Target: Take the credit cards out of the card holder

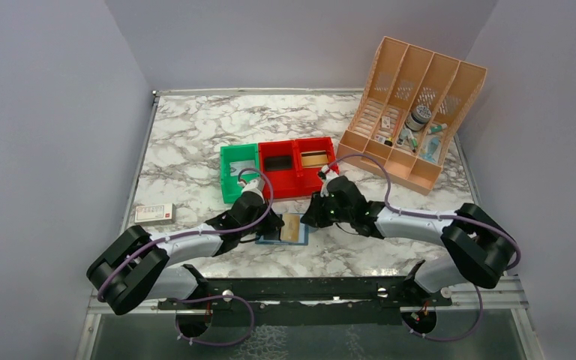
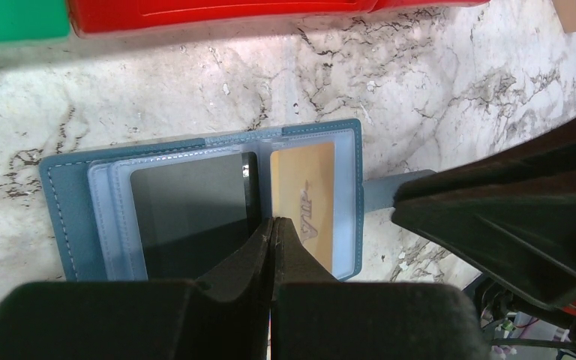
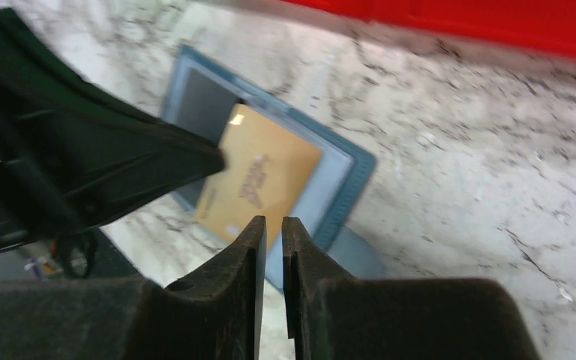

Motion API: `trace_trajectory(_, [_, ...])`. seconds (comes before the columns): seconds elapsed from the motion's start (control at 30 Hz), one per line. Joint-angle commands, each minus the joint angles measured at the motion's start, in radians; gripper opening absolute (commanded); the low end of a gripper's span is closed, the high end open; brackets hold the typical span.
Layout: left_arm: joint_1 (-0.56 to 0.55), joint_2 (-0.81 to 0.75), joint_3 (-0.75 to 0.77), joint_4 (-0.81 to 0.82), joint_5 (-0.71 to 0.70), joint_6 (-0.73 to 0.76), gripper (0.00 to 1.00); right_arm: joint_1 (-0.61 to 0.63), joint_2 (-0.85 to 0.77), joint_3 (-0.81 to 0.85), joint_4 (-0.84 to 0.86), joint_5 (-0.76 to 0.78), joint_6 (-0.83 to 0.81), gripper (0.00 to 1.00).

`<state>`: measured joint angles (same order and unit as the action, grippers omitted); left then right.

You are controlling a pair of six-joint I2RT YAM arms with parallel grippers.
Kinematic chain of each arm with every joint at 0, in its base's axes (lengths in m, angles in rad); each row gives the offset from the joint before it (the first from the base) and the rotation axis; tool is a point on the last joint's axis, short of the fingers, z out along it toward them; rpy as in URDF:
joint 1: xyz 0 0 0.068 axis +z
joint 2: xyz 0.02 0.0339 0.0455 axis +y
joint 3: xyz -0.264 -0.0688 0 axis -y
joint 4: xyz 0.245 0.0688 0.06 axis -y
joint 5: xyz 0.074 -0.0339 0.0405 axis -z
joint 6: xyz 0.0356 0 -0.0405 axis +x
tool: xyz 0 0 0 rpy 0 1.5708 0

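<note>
The left fingers [image 2: 255, 251] are shut, tips at the fold of the open card holder [image 2: 64, 210]. Just beside them sits the tan-gold card [image 2: 304, 191]: light, stiff and slick, probably best pinched by its free edge. The right fingers [image 3: 244, 255], barely parted and empty, hover just short of it.

We see bright, even light from above on the marble table [image 1: 195, 135], with soft shadows beneath the arms [image 1: 187, 244]. We find the left wrist view sharp; the right wrist view is blurred.
</note>
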<state>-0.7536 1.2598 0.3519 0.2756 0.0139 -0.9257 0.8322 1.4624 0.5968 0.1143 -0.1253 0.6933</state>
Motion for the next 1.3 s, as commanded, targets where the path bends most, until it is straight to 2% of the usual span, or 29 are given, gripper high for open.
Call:
trace_trajectory(0.0, [0.005,-0.002,0.013,-0.001,-0.006,0.016,0.00,0.007,-0.049,0.038,0.063,-0.125,-0.049,0.17])
trace_trajectory(0.17, [0.006,-0.007,0.040,-0.012,0.011,0.029,0.00,0.008,0.090,0.096,0.066,-0.183,-0.036,0.18])
trace_trajectory(0.27, [0.006,0.002,0.035,-0.011,0.011,0.028,0.00,0.008,0.145,0.091,0.057,-0.126,-0.019,0.18])
trace_trajectory(0.33, [0.008,0.004,0.036,-0.018,0.004,0.031,0.00,0.008,0.167,0.101,-0.009,-0.036,-0.016,0.18])
trace_trajectory(0.5, [0.010,-0.008,0.033,-0.028,-0.005,0.033,0.00,0.008,0.146,0.079,-0.083,0.103,-0.023,0.17])
trace_trajectory(0.83, [0.014,-0.060,0.018,-0.018,0.025,0.025,0.00,0.008,0.143,0.060,-0.075,0.099,-0.026,0.16])
trace_trajectory(0.93, [0.019,-0.069,0.008,-0.011,0.034,0.025,0.08,0.008,0.136,0.054,-0.071,0.096,-0.023,0.16])
trace_trajectory(1.1, [0.026,-0.022,-0.015,0.117,0.134,0.024,0.16,0.008,0.139,0.046,-0.037,0.058,-0.018,0.16])
trace_trajectory(1.27, [0.030,0.036,0.002,0.117,0.138,0.021,0.04,0.008,0.149,0.049,-0.037,0.053,-0.016,0.16])
